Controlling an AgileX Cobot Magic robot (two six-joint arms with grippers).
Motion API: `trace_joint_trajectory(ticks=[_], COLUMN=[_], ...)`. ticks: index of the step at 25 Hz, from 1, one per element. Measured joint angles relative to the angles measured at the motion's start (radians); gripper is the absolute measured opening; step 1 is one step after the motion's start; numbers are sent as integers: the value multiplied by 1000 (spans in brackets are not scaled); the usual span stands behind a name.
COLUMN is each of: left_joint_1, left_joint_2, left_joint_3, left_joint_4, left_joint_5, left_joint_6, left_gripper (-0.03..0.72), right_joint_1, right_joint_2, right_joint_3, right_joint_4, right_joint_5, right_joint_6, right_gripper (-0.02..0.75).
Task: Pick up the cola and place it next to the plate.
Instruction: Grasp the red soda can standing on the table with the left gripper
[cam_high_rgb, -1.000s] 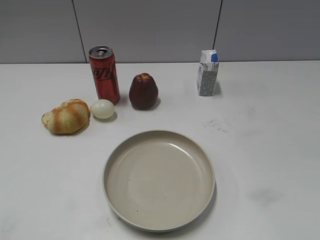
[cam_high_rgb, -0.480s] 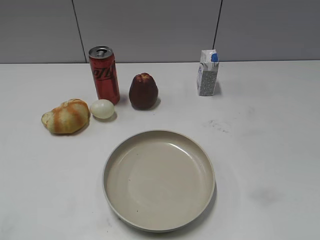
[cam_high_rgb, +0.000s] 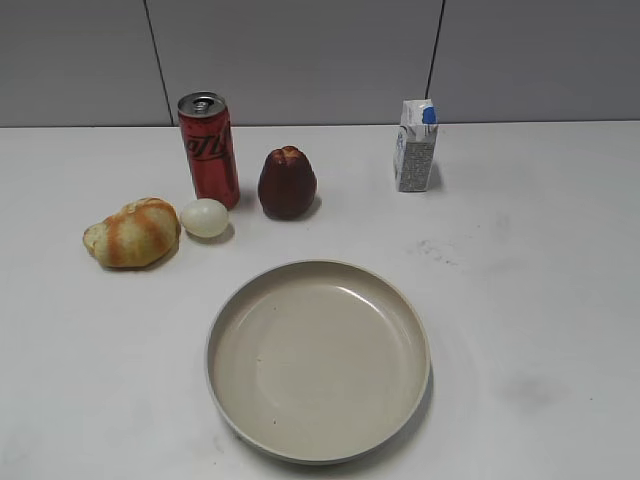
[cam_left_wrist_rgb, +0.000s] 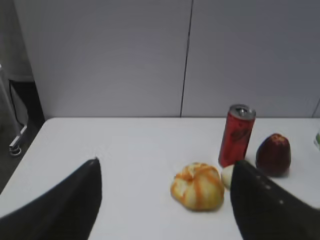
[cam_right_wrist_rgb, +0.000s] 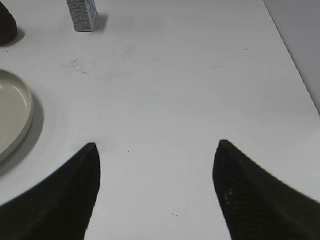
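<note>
Standing untouched at the table's back, the cola waits beside the egg, apart from the plate; I see both grippers wide open, empty; everything remains.

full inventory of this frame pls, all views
cola: 1, red, upright, back left
fruit: 1, dark red, right of cola
egg: 1, pale, in front of cola
bread: 1, golden, left of egg
carton: 1, white and blue, back right
plate: 1, beige, front centre, empty
table: 1, white
left gripper: open, away from the cola
right gripper: open, over bare table right of plate
</note>
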Motion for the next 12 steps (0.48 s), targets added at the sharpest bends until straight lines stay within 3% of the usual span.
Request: trace_joint_trajectory(ticks=[6, 12], left_joint_1=[0, -42], left_joint_2=[441, 882], left_joint_3=[-189, -582], left_joint_4=[-17, -33], left_joint_5=[-158, -20], left_joint_6=[0, 4], left_gripper=[604, 601], right_joint_1=[0, 0], right_joint_2=[0, 0], right_joint_3=[0, 0], right_joint_4=[0, 0], right_joint_5=[0, 0], right_joint_6=[0, 0], right_gripper=[535, 535])
